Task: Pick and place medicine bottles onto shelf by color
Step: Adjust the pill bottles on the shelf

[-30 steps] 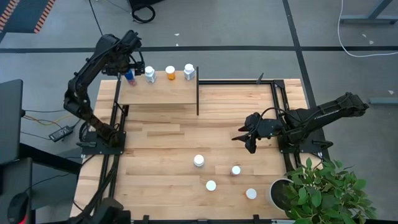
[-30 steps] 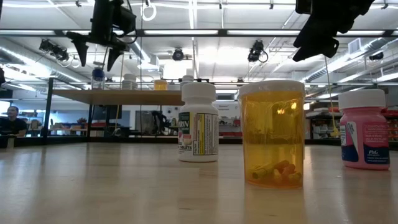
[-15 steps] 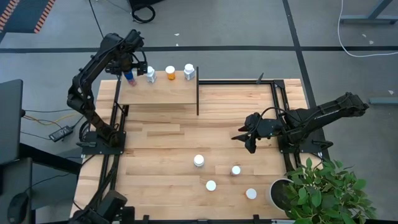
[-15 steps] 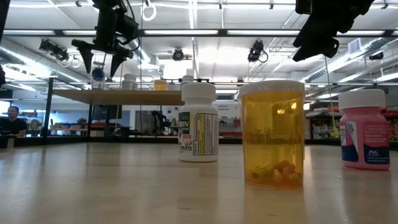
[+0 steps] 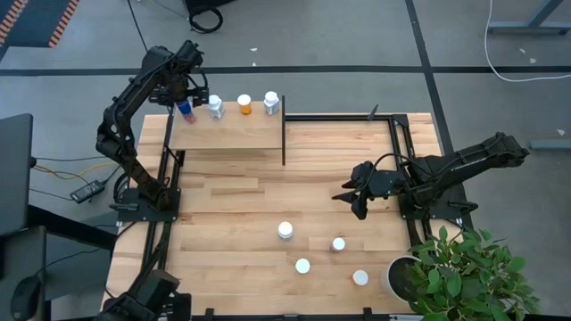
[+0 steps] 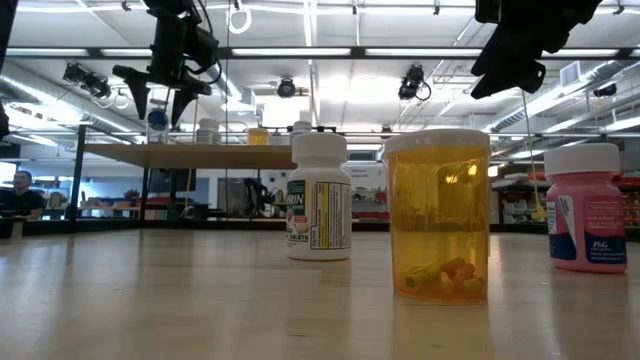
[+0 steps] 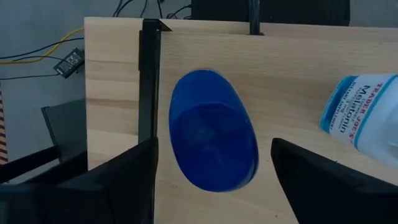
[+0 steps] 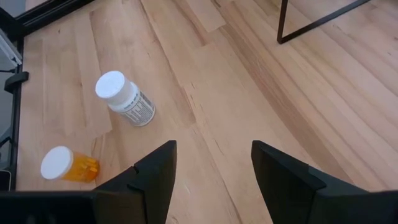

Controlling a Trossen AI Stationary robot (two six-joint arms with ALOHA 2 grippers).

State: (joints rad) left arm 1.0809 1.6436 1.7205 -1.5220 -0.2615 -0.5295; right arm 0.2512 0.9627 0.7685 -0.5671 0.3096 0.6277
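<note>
The shelf (image 5: 232, 134) stands at the table's far left. On its far edge stand a blue-capped bottle (image 5: 186, 110), a white one (image 5: 215, 107), an orange one (image 5: 244, 105) and another white one (image 5: 271, 103). My left gripper (image 5: 183, 92) is open just above the blue cap (image 7: 211, 137), with one finger on either side of it and a gap on both sides. My right gripper (image 5: 350, 198) is open and empty above the table's middle right. Several white-capped bottles stand on the tabletop (image 5: 285, 231) (image 5: 338, 244) (image 5: 302, 266) (image 5: 359, 277).
A black post (image 5: 284, 134) rises at the shelf's right end. A potted plant (image 5: 464, 272) stands at the table's near right corner. In the right wrist view a white bottle (image 8: 124, 99) and an orange one (image 8: 65, 165) stand ahead. A person (image 6: 18, 190) sits far behind the table.
My left gripper has sunk slightly over the blue-capped bottle, which stays upright on the shelf.
</note>
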